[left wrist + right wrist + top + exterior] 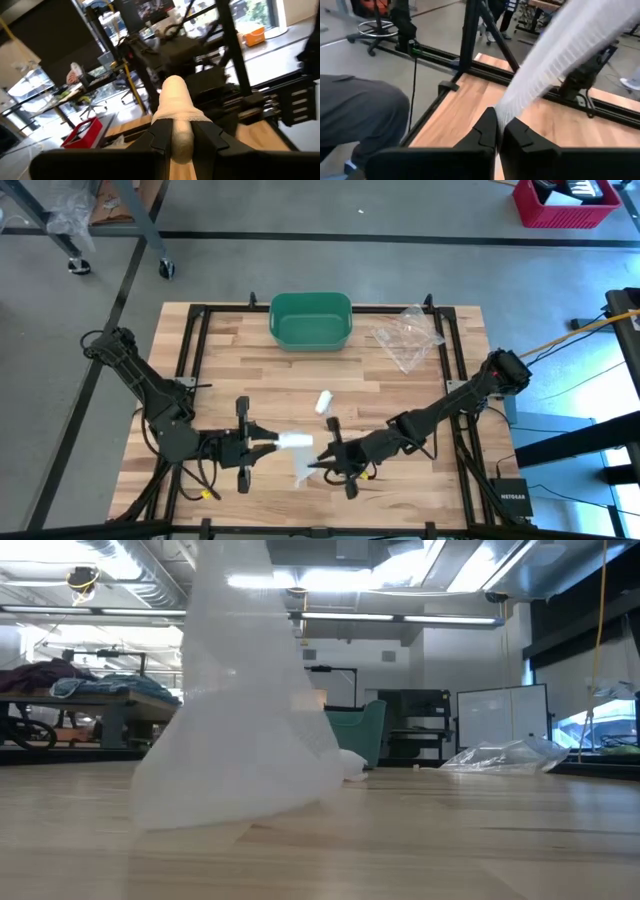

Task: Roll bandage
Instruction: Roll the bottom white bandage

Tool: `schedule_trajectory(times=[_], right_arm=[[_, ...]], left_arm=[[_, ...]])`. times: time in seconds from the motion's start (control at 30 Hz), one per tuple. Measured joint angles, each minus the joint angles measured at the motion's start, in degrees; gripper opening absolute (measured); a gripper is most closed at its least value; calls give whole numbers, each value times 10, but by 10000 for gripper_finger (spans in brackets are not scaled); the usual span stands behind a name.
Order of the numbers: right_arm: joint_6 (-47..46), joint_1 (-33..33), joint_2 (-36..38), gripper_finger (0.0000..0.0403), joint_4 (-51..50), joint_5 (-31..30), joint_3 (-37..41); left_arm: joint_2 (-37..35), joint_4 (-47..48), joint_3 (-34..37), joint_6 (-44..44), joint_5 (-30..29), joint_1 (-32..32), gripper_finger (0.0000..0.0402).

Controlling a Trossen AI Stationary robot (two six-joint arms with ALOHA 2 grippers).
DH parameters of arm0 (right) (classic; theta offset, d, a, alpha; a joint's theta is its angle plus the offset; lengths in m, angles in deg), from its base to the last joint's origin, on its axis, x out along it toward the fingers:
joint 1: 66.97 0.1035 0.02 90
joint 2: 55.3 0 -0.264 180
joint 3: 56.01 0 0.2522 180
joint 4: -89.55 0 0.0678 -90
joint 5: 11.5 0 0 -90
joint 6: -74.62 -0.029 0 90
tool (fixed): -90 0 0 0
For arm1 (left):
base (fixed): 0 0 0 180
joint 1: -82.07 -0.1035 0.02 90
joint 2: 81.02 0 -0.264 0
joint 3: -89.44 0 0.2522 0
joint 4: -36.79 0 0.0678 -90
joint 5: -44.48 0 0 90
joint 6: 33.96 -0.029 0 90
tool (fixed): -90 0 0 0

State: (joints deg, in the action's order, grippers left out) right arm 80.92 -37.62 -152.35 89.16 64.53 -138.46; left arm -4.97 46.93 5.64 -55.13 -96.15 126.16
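A: One bandage (297, 444), low in the middle of the overhead frame: the rolled part is clamped in the left gripper (270, 446), and the loose tail hangs to the right gripper (327, 464), whose jaws are pinched on its end.

B: What could spoil it?

A: I'd guess slack. If the tail sags or twists between them, the roll winds loose or crooked. Pull too hard and the thin end may slip from the right jaws.

B: And the arms?

A: Both reach high over the table (300, 395), wrists turned inward, facing each other. The green bin (311, 320) sits well apart, upper centre.
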Motion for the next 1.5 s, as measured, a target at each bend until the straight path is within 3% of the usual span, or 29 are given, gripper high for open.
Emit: schedule_trajectory(times=[0.2,0.37,0.63,0.87,1.13,1.3,1.5], right_arm=[[-13,17,-6,4,-26,9,0],[3,37,-2,10,20,9,0],[36,61,-2,5,52,-17,-11],[60,76,-2,11,-85,-29,-113],[91,79,-2,10,-259,-110,-267],[91,46,-2,11,-332,-163,-330],[52,-20,-3,13,-353,-165,-346]], left_arm=[[0,17,0,-5,-2,-14,40],[2,43,0,-7,-5,-28,40],[32,58,0,-58,-92,-35,40],[67,66,0,-101,-100,-41,40],[107,120,0,-82,-82,-39,40],[128,110,0,-106,-55,-32,40],[132,100,0,-107,-55,-18,40]])
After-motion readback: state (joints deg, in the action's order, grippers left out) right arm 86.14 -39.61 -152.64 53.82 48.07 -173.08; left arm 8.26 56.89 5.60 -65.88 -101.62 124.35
